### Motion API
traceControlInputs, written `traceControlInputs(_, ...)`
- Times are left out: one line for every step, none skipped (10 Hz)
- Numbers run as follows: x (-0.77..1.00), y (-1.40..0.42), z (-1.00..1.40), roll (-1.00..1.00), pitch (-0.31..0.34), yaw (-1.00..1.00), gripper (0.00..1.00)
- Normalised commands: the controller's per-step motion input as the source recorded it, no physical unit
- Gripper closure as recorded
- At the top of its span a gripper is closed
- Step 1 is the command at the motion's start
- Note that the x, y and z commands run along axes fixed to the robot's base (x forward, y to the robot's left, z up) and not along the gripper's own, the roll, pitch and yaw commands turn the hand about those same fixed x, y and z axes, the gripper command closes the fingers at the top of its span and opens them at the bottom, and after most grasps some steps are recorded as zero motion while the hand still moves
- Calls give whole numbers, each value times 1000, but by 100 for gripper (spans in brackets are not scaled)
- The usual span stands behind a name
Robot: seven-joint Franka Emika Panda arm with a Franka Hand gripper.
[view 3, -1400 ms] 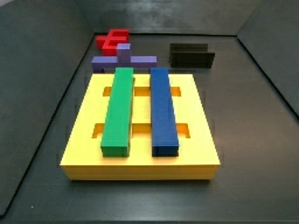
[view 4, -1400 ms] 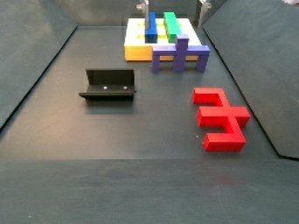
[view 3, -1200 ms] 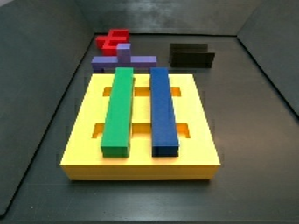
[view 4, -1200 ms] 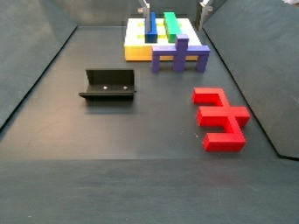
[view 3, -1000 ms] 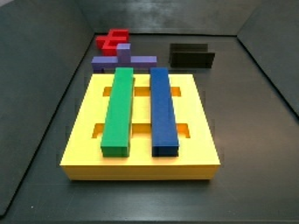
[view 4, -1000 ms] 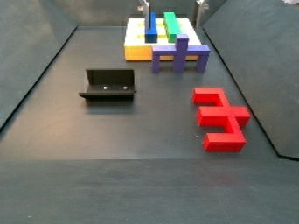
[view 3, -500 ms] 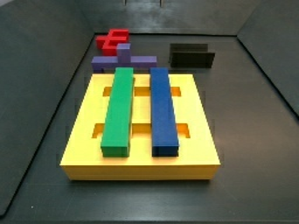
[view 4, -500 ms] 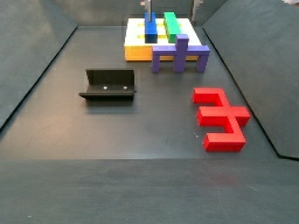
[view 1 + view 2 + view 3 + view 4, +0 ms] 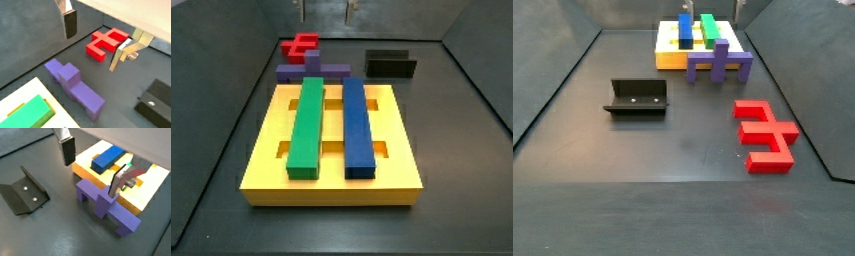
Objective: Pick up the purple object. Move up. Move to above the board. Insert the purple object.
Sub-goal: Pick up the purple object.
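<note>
Above the purple object (image 9: 103, 203), which stands on the floor against the board (image 9: 148, 183), the claw (image 9: 92, 167) hangs spread (2 fingers apart), placed to straddle its middle post.

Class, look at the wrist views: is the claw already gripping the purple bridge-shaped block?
No. In a wrist view the claw hangs open above the purple bridge-shaped block, which stands on the floor with nothing between the fingers.
</note>
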Motion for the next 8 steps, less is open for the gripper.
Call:
traceControlInputs(-291,-151,-397,-44,-140,23,0)
traceControlInputs(-234,-280,-337,0,-129,80,0)
traceControlInputs(-166,-423,-214,64,-90,80,0)
traceControlInputs(-214,-380,-183,90,-113,60,0)
traceControlInputs(-160,-323,-180,103,-96,6,0)
traceControlInputs(-91,-229,-249,103,-73,0,0)
traceControlInputs(-20,-71,-329,53,-54,0,0)
traceControlInputs(0,-14,-349,50,-44,0,0)
